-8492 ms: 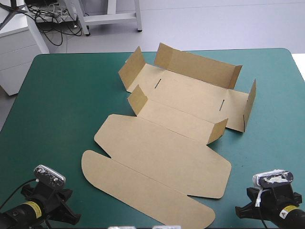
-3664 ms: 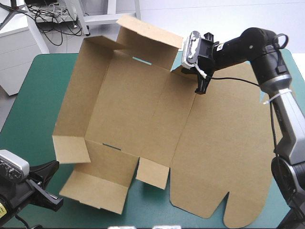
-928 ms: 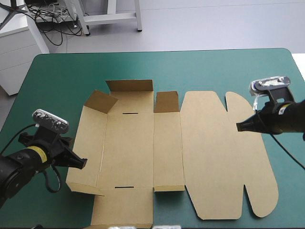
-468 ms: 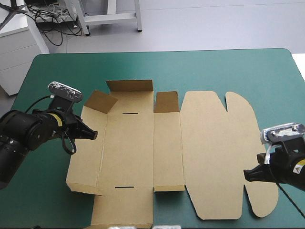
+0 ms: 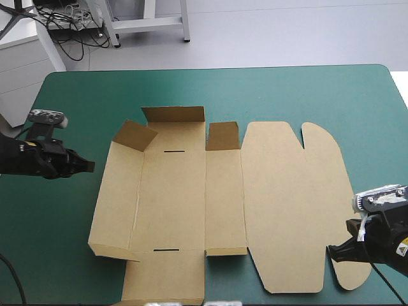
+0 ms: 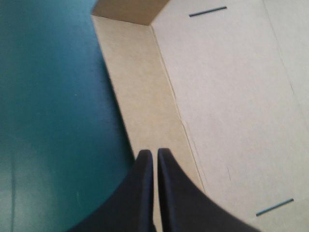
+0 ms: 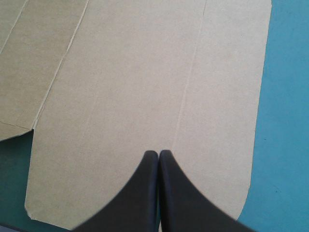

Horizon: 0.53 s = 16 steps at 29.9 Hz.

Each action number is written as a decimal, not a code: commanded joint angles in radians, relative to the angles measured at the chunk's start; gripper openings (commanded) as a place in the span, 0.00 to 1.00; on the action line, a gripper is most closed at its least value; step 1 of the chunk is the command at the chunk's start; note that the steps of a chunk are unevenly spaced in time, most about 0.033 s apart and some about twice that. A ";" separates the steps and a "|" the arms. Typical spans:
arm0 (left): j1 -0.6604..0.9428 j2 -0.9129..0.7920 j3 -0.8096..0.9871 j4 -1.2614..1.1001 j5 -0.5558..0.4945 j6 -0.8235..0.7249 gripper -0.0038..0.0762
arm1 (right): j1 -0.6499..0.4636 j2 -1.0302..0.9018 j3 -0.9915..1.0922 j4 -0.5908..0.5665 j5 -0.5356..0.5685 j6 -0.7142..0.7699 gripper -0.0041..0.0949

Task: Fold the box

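Left tool (image 5: 91, 167) farther left now, just beside the box (image 5: 280, 204).

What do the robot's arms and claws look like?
Both arms are black and chunky. The left arm and the right arm each have a small yellow label. The left claw and right claw each have two wide black fingers, curved like fins and narrowing to a tip.

Brown box (image 5: 274, 204), teal-green cover (image 5: 95, 95)
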 commanded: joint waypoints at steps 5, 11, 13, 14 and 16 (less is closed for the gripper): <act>0.260 -0.021 -0.030 -0.193 0.050 0.054 0.07 | -0.010 -0.001 -0.008 -0.005 -0.054 -0.013 0.02; 0.275 -0.018 -0.021 -0.169 0.050 -0.005 0.08 | -0.010 -0.003 -0.008 -0.027 -0.061 -0.016 0.02; 0.275 -0.018 -0.005 -0.146 0.050 -0.003 0.12 | -0.010 -0.003 -0.008 -0.032 -0.059 -0.016 0.02; 0.275 -0.018 0.007 -0.131 0.050 -0.003 0.16 | -0.010 -0.003 -0.008 -0.032 -0.057 -0.016 0.02; 0.275 -0.018 0.028 -0.122 0.050 -0.003 0.23 | -0.010 -0.003 -0.008 -0.034 -0.057 -0.016 0.02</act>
